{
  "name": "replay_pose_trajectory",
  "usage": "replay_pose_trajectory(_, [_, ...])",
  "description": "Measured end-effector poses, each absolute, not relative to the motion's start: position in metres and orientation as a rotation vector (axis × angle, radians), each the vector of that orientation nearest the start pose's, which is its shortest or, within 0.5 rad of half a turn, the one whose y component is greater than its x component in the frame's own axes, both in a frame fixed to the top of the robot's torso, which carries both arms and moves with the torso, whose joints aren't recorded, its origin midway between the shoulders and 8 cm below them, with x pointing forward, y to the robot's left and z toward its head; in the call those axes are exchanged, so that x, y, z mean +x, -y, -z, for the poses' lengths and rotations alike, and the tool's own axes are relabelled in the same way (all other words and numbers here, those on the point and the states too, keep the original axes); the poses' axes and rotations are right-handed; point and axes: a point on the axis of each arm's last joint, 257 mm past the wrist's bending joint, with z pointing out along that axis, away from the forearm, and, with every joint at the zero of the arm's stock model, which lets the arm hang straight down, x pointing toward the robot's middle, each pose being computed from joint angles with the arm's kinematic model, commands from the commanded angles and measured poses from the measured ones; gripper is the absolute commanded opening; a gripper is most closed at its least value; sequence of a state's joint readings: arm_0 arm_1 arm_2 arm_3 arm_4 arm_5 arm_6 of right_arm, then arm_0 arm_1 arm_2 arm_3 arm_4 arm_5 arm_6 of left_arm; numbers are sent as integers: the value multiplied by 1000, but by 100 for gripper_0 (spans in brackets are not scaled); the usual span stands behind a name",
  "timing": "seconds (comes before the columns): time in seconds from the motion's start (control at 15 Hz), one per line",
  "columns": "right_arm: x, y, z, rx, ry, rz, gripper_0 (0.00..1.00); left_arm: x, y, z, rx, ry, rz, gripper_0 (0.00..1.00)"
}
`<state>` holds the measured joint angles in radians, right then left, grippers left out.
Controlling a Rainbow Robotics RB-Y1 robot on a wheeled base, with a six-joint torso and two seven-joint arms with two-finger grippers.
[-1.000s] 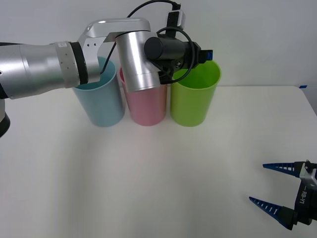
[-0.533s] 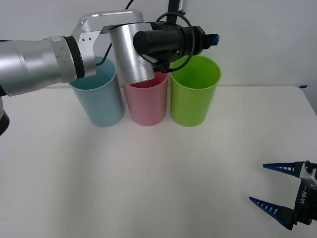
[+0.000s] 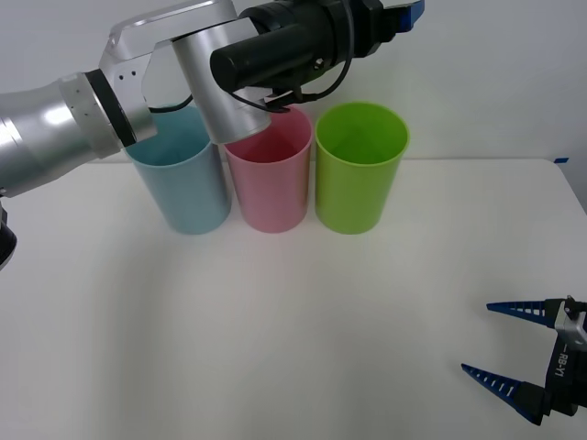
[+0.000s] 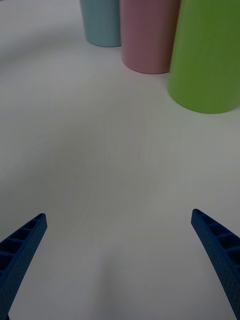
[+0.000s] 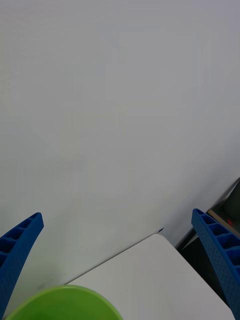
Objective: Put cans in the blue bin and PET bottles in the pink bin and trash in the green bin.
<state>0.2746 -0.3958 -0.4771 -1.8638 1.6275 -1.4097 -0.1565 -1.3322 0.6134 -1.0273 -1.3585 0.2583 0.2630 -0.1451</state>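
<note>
Blue bin (image 3: 183, 188), pink bin (image 3: 270, 183), green bin (image 3: 359, 165) stand upright (side by side).

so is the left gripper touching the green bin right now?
Apart. In the front view the left gripper sits well above the green bin, with wall visible between them; its wrist view shows open fingers and the rim below.

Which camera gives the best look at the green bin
The front view: the green bin shows whole there, rim to base, beside the pink bin. The right wrist view shows its side wall without the rim; the left wrist view catches a slice of rim.
</note>
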Motion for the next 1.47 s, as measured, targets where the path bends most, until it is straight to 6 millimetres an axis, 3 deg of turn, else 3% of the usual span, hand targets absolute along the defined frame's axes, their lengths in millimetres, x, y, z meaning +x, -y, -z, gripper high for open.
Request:
replay_pose_trajectory(0.27, [329, 276, 260, -1041, -1805, -430, 100, 588, 78, -111, 384, -1446, 875, 100])
replay_pose_trajectory(0.47, [329, 276, 260, -1041, -1805, -430, 100, 577, 46, -123, 368, -1377, 843, 100])
replay_pose_trajectory(0.8, [329, 276, 260, -1041, -1805, -430, 100, 556, -15, -113, 341, -1335, 783, 100])
replay_pose_trajectory(1.2, [329, 276, 260, -1041, -1805, -430, 100, 479, -88, -100, 358, -1254, 773, 100])
replay_pose_trajectory(1.47, [329, 276, 260, -1041, -1805, -431, 100, 449, -135, -82, 359, -1226, 731, 100])
